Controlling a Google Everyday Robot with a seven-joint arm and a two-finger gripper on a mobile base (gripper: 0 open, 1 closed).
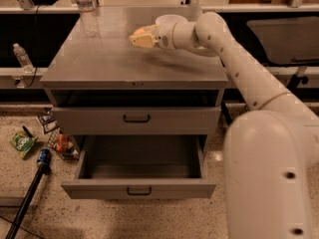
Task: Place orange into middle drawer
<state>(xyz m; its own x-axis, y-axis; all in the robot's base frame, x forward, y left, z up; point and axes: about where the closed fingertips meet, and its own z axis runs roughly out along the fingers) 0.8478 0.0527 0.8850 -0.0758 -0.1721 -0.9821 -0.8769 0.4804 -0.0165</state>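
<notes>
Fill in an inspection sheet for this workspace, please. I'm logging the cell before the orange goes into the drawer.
Surface: grey tabletop holds a water bottle at the back left and a white bowl at the back.
Job's things: orange at the gripper's tip, over the tabletop; middle drawer pulled open, nothing seen inside.
Clutter: green packet, blue can and a few small items on the floor left of the cabinet.
Grippers: gripper above the tabletop, just in front of the white bowl.
Cables: nothing seen for certain; a black pole lies on the floor, lower left.
Surroundings: speckled floor; small bottle on the left ledge.
</notes>
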